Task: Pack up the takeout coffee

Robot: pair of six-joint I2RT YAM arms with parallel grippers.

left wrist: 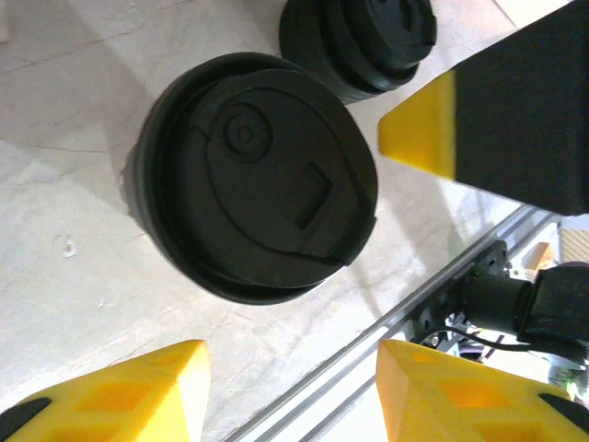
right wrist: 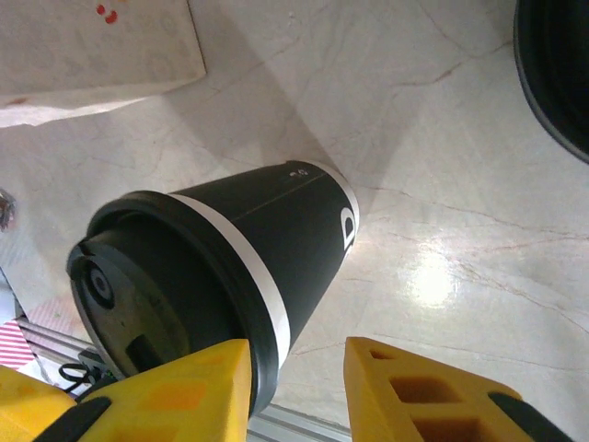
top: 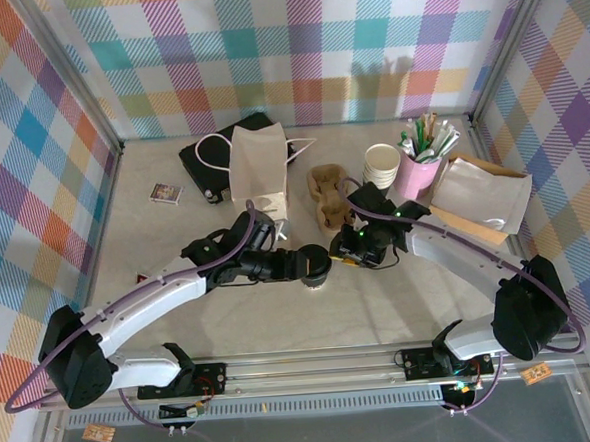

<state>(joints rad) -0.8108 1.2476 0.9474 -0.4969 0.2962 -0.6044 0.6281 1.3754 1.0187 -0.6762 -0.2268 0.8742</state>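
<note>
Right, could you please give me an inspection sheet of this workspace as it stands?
Surface: pale marble-look tabletop, no spills seen.
Job's things: black paper coffee cup with white band and black lid, upright between the grippers.
Clutter: white paper bag, stack of black lids, brown cardboard cup carrier, stack of white cups, pink cup of sticks and straws, pale pouches, small card.
Grippers: left gripper open beside the cup, not gripping; right gripper open, close by it.
Cables: purple cables along both arms.
Surroundings: plaid fabric walls, aluminium rail.
</note>
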